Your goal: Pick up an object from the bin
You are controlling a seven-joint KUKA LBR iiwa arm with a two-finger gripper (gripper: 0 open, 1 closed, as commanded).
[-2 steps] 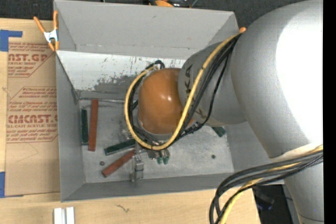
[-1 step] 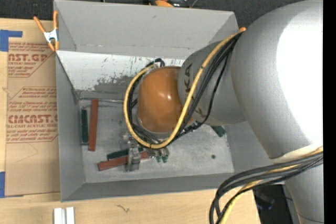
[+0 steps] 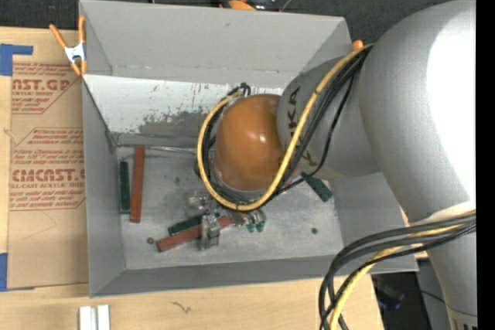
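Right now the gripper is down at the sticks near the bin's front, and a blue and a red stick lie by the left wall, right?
Not blue: the camera view shows a green stick beside the red stick by the left wall. The gripper is at the front sticks.

Lab: grey bin (image 3: 216, 42), cabled arm (image 3: 418, 104)

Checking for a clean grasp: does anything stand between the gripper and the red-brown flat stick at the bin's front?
Nothing visible does. The gripper sits right at the red-brown flat stick; a dark green stick lies close alongside it.
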